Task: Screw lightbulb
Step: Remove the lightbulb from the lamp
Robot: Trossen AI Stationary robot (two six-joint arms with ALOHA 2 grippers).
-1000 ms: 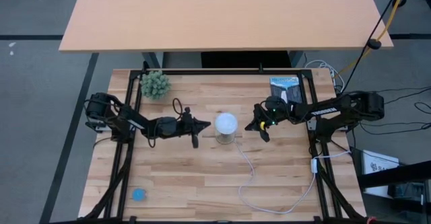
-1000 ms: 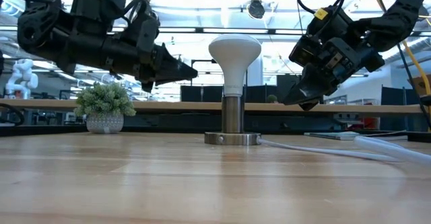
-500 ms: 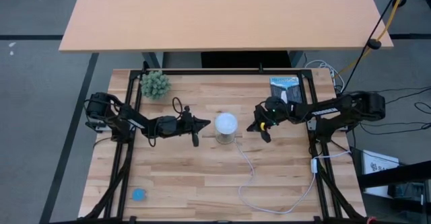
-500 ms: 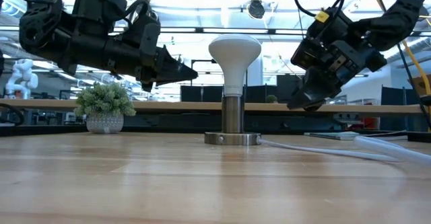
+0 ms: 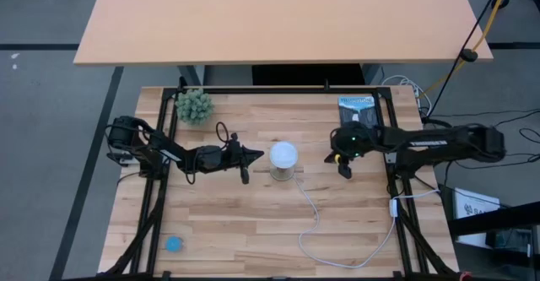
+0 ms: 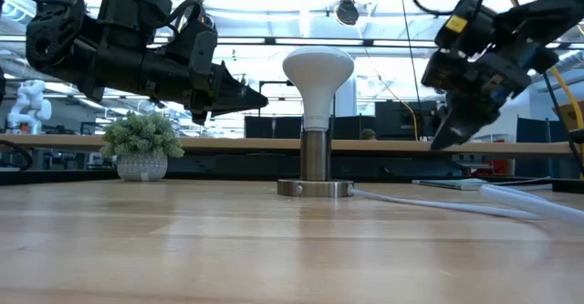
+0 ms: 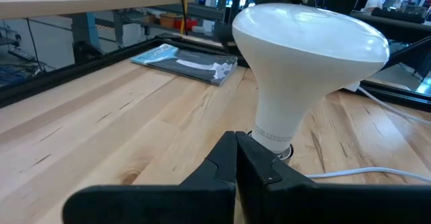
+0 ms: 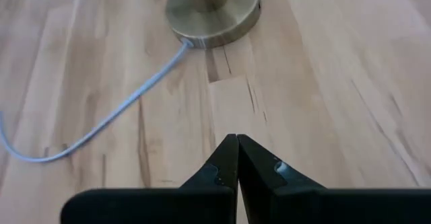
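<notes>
While the lightbulb is standing upright in its socket, we are seeing it just ahead of our closed, empty left tool, the closed right tool hanging farther off.

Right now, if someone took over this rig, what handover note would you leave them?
Left gripper: shut, empty, level with the lightbulb, just short of it.
Right gripper: shut, empty, off to the bulb's other side, pointing down at the table.
Lightbulb stands upright in the socket, mid-table, cord trailing away.
Done: bulb appears seated.
Left: cannot tell whether it is fully tight; check before clearing the arms.
</notes>
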